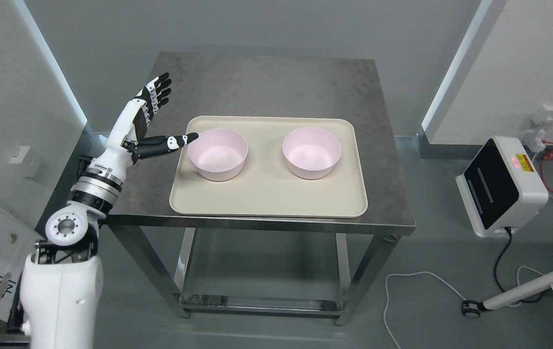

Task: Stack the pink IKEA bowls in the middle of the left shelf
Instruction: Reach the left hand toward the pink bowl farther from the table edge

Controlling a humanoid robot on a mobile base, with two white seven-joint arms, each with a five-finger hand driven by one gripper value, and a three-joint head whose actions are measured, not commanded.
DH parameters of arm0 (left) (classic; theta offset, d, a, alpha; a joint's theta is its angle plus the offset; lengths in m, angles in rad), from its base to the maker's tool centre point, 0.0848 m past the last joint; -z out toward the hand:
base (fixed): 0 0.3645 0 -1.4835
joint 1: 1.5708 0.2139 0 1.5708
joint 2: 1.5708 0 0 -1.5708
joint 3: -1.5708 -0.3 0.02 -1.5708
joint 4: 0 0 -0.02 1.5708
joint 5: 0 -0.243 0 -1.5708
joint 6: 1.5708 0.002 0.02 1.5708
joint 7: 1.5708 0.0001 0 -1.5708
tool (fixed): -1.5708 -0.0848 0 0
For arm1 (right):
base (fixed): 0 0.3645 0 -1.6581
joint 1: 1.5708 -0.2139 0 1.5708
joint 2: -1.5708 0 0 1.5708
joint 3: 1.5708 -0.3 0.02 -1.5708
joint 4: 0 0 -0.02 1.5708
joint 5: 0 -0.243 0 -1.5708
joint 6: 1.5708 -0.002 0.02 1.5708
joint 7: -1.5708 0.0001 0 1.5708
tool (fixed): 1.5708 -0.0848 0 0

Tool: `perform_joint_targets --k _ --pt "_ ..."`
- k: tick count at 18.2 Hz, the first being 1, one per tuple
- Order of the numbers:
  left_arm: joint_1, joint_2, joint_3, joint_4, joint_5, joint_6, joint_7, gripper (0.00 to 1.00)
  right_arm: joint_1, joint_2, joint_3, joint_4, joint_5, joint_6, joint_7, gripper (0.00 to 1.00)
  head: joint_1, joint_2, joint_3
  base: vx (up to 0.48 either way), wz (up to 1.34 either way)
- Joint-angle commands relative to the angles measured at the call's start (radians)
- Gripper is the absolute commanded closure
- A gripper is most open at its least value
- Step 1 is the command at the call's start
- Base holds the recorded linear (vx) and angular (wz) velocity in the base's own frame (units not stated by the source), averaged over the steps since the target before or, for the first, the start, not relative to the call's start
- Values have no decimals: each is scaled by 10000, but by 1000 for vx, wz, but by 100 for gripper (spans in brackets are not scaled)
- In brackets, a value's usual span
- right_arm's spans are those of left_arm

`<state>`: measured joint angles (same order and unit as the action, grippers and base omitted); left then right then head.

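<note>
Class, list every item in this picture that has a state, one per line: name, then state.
Left hand: open, fingers spread, thumb tip near the left bowl's rim, holding nothing.
Left bowl: upright, empty, on the tray, unstacked.
Right bowl: upright, empty, on the tray, apart from the left bowl.
Tray: flat on the table.
White device: red light on, cable attached.

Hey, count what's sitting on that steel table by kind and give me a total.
Pink plastic bowls: 2, left and right
Cream rectangular tray: 1
Total: 3
</note>
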<state>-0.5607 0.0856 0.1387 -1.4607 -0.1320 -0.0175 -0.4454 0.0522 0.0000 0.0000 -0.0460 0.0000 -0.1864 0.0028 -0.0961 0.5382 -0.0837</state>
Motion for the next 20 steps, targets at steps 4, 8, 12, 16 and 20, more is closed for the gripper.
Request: perform_joint_targets --k 4,8,12,16,20 --pt "-1725 2042 -2212 1767 -1837 450 -744 1 0 -175 -92 0 77 8 3 0 0 0 0 0 0" --pt "-2106 2151 -2828 2057 -2070 1830 -2309 3 0 -175 -92 0 77 8 3 0 0 0 0 0 0" --pt "-2690 1997 -3455 2640 -2208 1954 -2326 5 0 -175 -92 0 77 8 3 0 0 0 0 0 0" --pt "-2722 1431 -3734 3239 -2330 1939 -2234 10 0 -175 -92 0 77 8 3 0 0 0 0 0 0" --pt "-2951 863 -3734 3898 -3111 1878 -2219 14 0 -175 -92 0 77 8 3 0 0 0 0 0 0"
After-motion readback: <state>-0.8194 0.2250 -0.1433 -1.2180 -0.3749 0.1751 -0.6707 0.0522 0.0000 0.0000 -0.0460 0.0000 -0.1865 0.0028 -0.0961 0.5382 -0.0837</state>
